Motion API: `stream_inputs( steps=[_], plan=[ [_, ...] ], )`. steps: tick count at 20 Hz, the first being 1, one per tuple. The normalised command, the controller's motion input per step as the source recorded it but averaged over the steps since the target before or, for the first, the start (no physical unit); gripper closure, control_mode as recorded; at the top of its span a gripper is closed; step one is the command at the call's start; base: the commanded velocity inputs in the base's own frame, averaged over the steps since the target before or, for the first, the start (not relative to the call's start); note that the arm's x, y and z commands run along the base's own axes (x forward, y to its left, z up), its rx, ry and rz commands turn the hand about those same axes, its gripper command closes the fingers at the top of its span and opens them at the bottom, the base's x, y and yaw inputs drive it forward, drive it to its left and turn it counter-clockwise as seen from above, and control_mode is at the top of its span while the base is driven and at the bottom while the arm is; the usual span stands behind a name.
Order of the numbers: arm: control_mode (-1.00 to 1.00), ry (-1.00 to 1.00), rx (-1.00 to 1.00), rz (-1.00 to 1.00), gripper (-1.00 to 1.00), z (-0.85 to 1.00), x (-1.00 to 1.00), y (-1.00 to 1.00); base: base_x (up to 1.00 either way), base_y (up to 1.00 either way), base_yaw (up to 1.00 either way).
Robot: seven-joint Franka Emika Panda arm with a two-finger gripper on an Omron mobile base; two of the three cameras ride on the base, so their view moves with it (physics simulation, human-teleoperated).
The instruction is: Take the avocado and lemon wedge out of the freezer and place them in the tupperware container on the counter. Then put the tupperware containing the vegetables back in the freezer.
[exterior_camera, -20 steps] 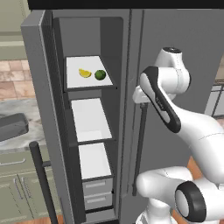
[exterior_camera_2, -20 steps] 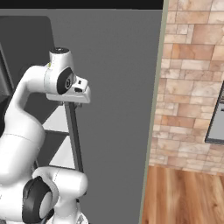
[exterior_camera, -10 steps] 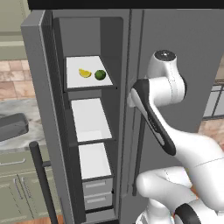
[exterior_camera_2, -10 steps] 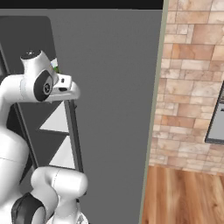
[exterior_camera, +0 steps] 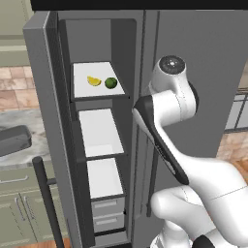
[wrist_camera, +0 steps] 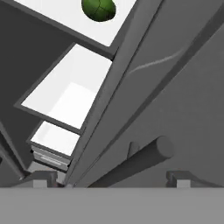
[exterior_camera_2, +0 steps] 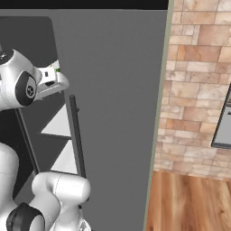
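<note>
The freezer (exterior_camera: 97,145) stands with its door swung open, and the avocado (exterior_camera: 111,83) and the lemon wedge (exterior_camera: 94,81) lie side by side on the top white shelf (exterior_camera: 80,87), near each other but apart, the wedge to the left in the left base view. The tupperware container (exterior_camera: 13,139) sits on the bench (exterior_camera: 19,157) at the far left, well apart from the shelf.

In the hand view the avocado (wrist_camera: 99,8) shows at the top edge, while the gripper (wrist_camera: 109,180) points down along the edge of the freezer's opening, with a dark bar handle (wrist_camera: 135,159) just ahead of its two tips. The tips stand far apart at the bottom of that view, so the gripper looks spread wide, holding nothing.

As a judgement, the avocado will be light and firm but its shiny, rounded skin is likely to be slippery; it is best taken across its widest middle, with the fingers closing squarely so it does not roll or squirt out over the smooth shelf. The lemon wedge should be lighter and softer, and its crescent shape offers flat cut faces; pinching across those faces seems safer than pressing on the curved rind. Both should bear only a moderate squeeze. The container is probably stiff and light, and its rounded rim is the natural place to grip it.
</note>
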Motion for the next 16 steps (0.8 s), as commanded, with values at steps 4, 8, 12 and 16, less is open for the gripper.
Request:
stream_inputs(
  steps=[4,8,12,16],
  plan=[
    [-1.0,-0.07,-0.14,0.15,-1.0,0.4,0.0,0.36,0.0,0.0,0.0],
    [-1.0,-0.05,-0.13,0.14,-1.0,0.3,0.0,0.3,0.0,0.0,0.0],
    [-1.0,-0.07,-0.09,0.19,-1.0,0.16,0.03,0.14,0.0,0.0,0.0],
    [-1.0,-0.06,-0.08,0.2,-1.0,0.01,0.23,0.02,0.0,0.0,0.0]
  ],
)
